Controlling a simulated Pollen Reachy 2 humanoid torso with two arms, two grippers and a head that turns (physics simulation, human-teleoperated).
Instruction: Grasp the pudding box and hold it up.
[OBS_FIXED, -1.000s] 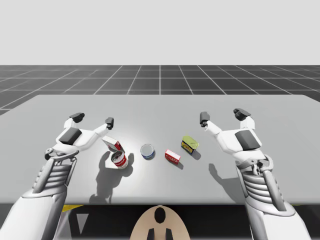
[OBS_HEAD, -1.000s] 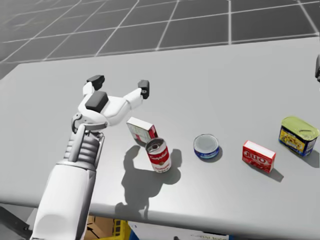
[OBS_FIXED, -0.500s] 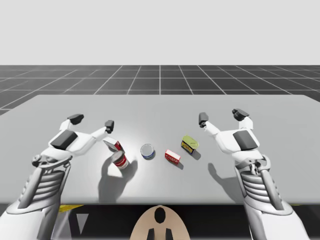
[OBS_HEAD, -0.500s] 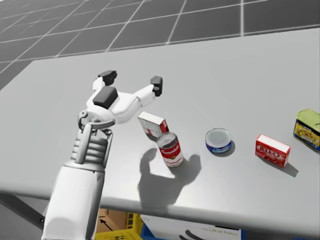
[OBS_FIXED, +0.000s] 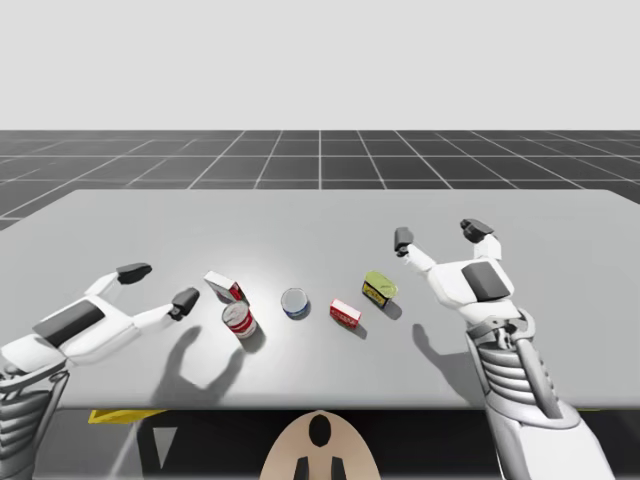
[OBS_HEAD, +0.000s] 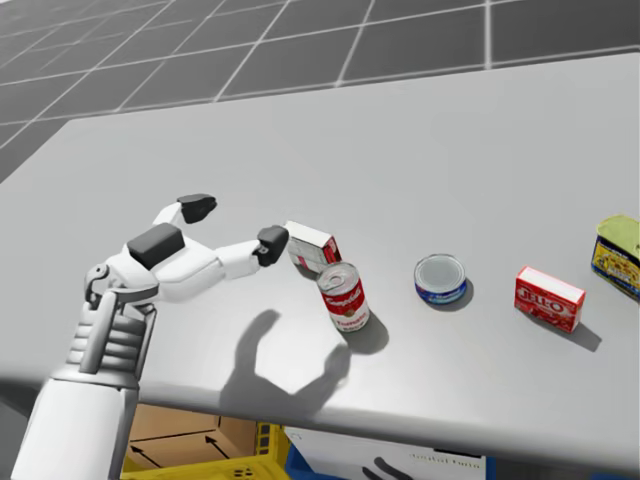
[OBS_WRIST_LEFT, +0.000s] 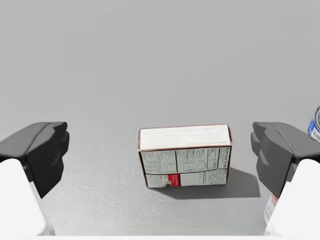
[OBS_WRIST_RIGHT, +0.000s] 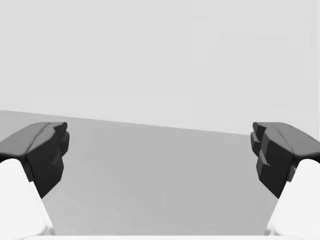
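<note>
Both end effectors stood released: left end effector (OBS_FIXED: 158, 286) aimed at box (OBS_WRIST_LEFT: 184, 156) for side grasp (no contact seen); right end effector (OBS_FIXED: 439, 233) hung apart.

Simulated test scene: plain grey table (OBS_FIXED: 540, 215), dark grid floor (OBS_FIXED: 320, 155), blank backdrop.

My right gripper (OBS_WRIST_RIGHT: 160, 152) has its two dark fingers (OBS_WRIST_RIGHT: 42, 150) spread far apart, with grey table (OBS_WRIST_RIGHT: 155, 190) surface showing between them. Ahead, the table's far edge crosses on a slight slant (the hand is tilted), with pale, featureless background beyond it.
</note>
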